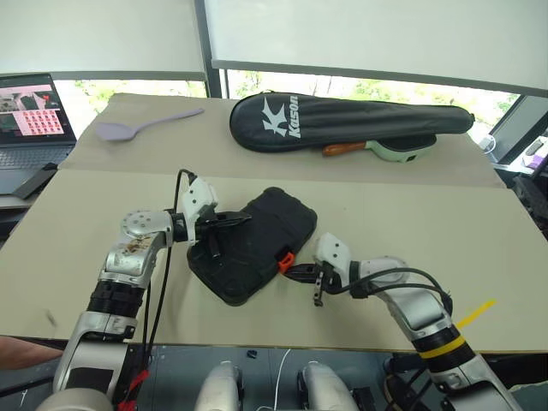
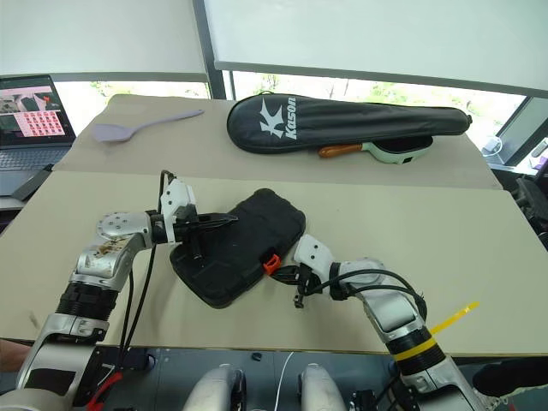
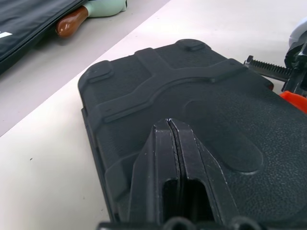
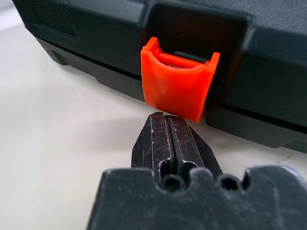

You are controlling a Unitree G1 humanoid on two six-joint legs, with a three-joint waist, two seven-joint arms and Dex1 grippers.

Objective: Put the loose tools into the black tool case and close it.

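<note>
On the closed black tool case (image 1: 253,244) rests the left pincer (image 1: 224,224), pressed together.

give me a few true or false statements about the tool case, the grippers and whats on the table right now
1. The black tool case has its lid down. True.
2. The left gripper is open wide. False: it is shut, over the lid.
3. The right gripper is shut, right by the orange latch. True.
4. The lilac spatula lies on top of the case. False: it lies apart, at the table's far left.
5. The racket bag lies beyond the case. True.
</note>
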